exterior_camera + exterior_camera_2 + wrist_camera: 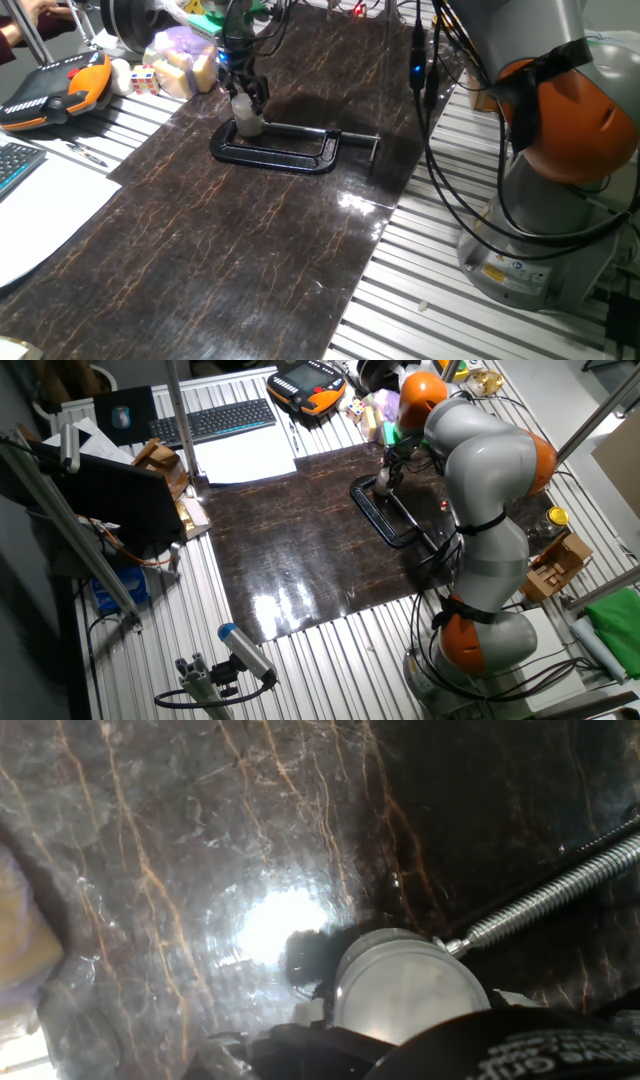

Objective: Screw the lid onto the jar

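Open end effector (246, 100) hovers over 1 lid (407, 985) atop 1 jar (248, 124) inside 1 C-clamp (290, 152).

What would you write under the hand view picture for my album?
Looking down at the little jar held by the clamp's screw on the dark table.

I count one jar (247, 122) under my claw (244, 98), one lid (408, 987) on it, one black clamp (290, 150), one keyboard (212, 421), one orange pendant (55, 88) and one Rubik's cube.
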